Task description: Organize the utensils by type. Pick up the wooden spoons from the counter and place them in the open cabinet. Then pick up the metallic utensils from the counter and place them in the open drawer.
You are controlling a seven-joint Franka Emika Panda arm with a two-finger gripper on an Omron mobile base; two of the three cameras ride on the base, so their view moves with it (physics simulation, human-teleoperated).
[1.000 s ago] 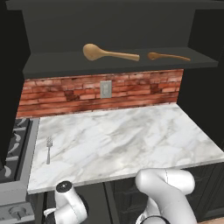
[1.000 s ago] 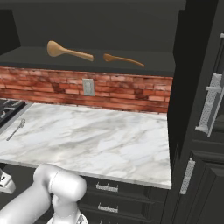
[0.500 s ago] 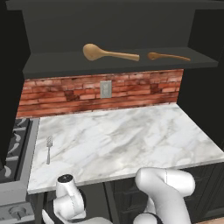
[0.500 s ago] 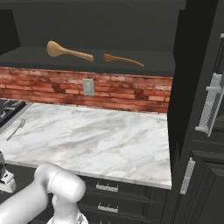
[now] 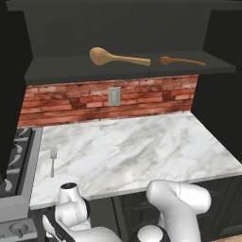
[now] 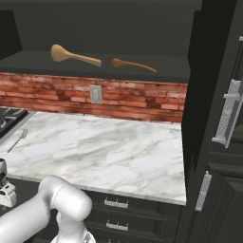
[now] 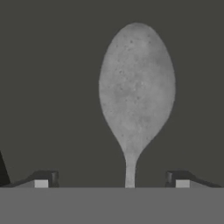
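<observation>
My gripper [image 7: 111,181] is open, its two fingertips [image 7: 41,179] spread wide on either side of a silver-grey metal spoon [image 7: 136,87]. The spoon lies free on the dark floor of the open drawer [image 7: 48,87], touched by neither finger. My hand [image 5: 71,208] hangs below the front left edge of the counter [image 5: 142,151]. A small metal fork [image 5: 52,160] [image 6: 16,141] lies on the counter's left side. Both wooden spoons rest on the shelf of the open cabinet [image 5: 56,73]: the large tan one [image 5: 118,57] [image 6: 76,56] and the small darker one [image 5: 182,61] [image 6: 134,65].
A dark stove [image 5: 12,160] adjoins the counter on the left. A red brick wall [image 5: 142,97] with a grey outlet [image 5: 114,96] backs it. Tall dark cupboards with silver handles [image 6: 228,114] stand at the right, and closed drawers [image 6: 116,204] sit under the counter.
My hand has risen slightly below the counter's front edge, and the jaws have spread apart, leaving the metal spoon lying loose. Fork and wooden spoons have not moved.
</observation>
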